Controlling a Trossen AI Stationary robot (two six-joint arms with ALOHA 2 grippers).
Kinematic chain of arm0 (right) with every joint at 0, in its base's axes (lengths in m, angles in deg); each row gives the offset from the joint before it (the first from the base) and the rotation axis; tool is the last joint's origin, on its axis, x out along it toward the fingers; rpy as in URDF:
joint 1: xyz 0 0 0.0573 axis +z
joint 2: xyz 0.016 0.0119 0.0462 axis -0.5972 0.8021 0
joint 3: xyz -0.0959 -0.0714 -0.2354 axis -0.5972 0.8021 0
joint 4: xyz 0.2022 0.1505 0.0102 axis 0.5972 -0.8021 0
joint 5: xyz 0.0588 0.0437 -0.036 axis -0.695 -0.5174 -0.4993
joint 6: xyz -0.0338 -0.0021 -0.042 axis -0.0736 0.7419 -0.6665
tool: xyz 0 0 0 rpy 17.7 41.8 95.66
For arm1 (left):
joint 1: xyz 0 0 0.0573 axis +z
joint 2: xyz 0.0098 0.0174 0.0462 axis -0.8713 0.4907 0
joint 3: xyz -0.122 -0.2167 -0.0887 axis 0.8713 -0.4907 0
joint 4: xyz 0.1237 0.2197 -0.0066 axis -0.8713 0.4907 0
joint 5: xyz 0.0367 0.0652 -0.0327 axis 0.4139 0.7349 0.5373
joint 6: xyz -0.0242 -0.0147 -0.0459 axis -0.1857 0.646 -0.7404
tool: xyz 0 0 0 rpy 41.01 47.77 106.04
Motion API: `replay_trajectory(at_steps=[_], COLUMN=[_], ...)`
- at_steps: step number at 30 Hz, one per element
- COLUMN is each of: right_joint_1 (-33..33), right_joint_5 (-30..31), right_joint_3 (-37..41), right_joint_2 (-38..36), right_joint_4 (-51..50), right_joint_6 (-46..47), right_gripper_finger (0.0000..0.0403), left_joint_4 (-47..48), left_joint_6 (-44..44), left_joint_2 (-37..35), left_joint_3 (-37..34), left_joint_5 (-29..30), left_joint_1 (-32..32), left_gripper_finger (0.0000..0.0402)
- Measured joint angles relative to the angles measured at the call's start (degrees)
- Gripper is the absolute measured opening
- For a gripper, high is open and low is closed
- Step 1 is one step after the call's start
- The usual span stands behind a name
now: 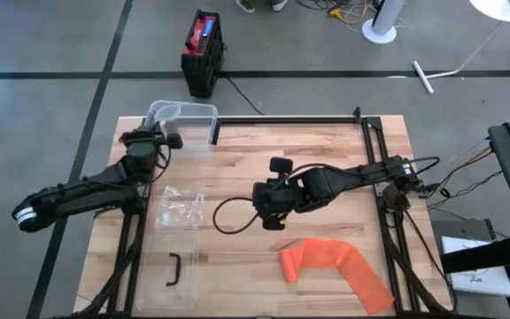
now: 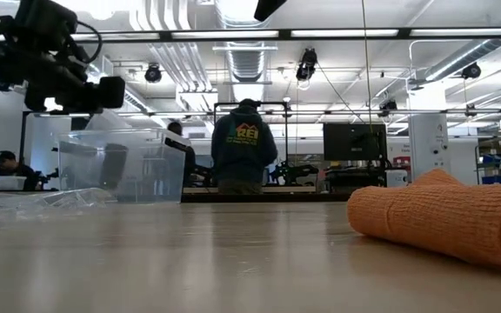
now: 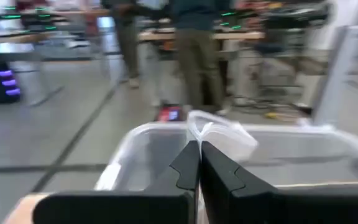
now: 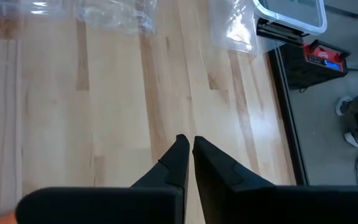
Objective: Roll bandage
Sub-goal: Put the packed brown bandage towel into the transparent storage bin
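The orange bandage (image 1: 335, 266) lies flat on the table at the near right, with its left end (image 1: 290, 264) bunched into a loose roll; it also shows in the low view (image 2: 446, 217). My right gripper (image 1: 268, 217) is shut and empty above the table's middle, to the far left of the bandage; its wrist view (image 4: 188, 142) shows bare wood under it. My left gripper (image 1: 168, 140) is at the far left, over the clear bin (image 1: 184, 115), shut on a small clear plastic wrapper (image 3: 222, 134). My left gripper pinches the clear wrapper by one edge (image 3: 201, 139) between its two fingertips. The wrapper sticks out past the fingers above the bin's open top, clear of the table. One layer or several, I cannot tell.
A crumpled clear plastic bag (image 1: 180, 208) lies on the table left of centre. A clear lid with a black handle (image 1: 173, 270) lies at the near left. A black cable loop (image 1: 224, 217) hangs beside my right gripper. A person (image 2: 243, 143) stands beyond the table.
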State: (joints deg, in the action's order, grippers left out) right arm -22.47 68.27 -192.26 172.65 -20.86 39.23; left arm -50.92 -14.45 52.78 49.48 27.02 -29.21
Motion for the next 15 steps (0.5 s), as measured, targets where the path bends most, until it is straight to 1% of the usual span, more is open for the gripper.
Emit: replay_trajectory(at_steps=[1, 6, 10, 15], right_joint_1=[0.0, 0.0, 0.0, 0.0], right_joint_5=[0.0, -0.1, -0.1, -0.1], right_joint_3=[0.0, 0.0, 0.0, 0.2], right_joint_2=[0.0, 0.0, 0.0, 0.0], right_joint_4=[0.0, 0.9, 1.0, 1.1], right_joint_6=[0.0, 0.0, -0.4, -0.6], right_gripper_finger=[0.0018, 0.0018, 0.0018, 0.0018], left_joint_4=[0.2, 0.0, -0.8, -0.7], left_joint_6=[-1.1, -6.6, -10.4, -11.0], left_joint_2=[0.0, 0.2, 0.0, -0.5], left_joint_3=[-0.6, -4.1, -7.1, -8.4], left_joint_5=[1.2, 1.8, 5.3, 7.7], left_joint_1=[0.0, 0.0, 0.0, 0.0], left_gripper_finger=[0.0000, 0.0000, 0.0000, 0.0000])
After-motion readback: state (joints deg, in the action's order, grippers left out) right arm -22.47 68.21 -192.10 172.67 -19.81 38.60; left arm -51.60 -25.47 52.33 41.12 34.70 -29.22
